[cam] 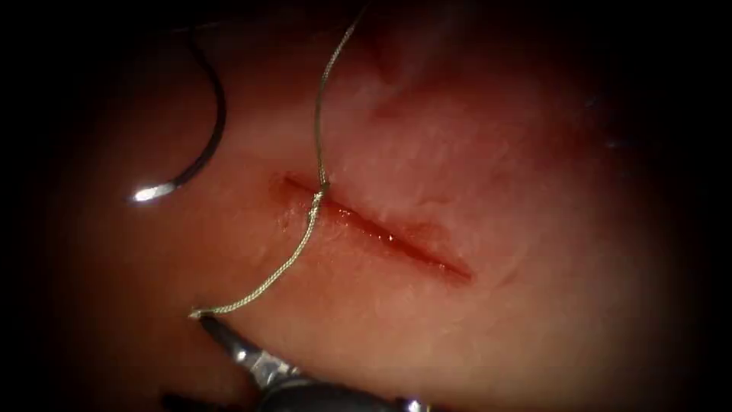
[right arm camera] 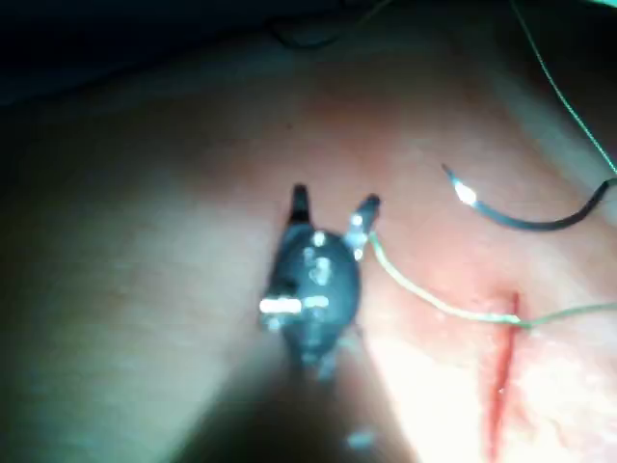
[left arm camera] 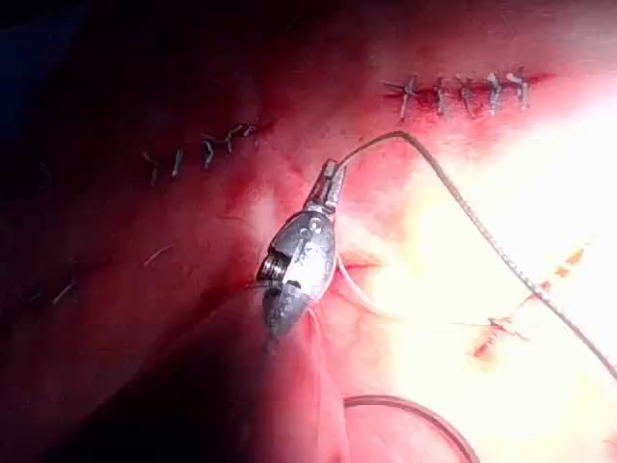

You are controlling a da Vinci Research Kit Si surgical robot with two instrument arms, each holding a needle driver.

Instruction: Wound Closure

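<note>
The cut [cam: 377,229] runs down to the right across the tissue [cam: 496,175]. A thread [cam: 293,255] crosses it at a knot [cam: 320,191]. One strand climbs out of the endoscope view; the other ends at the lower left. The curved needle [cam: 202,145] lies free on the tissue left of the cut, held by neither tool and not in the tissue. My right tool [cam: 183,357] stands open, and the thread's end lies beside its upper jaw tip. In the right wrist view the open tool [right arm camera: 335,201] has thread [right arm camera: 424,294] next to one jaw. My left tool [left arm camera: 331,177] is shut on the thread [left arm camera: 482,227].
Two older stitched cuts [left arm camera: 463,92] [left arm camera: 202,149] lie on the tissue beyond the left tool. Red fluid wets the cut's edges [cam: 427,255]. The needle [right arm camera: 521,217] and the cut [right arm camera: 501,357] lie close beside the right tool.
</note>
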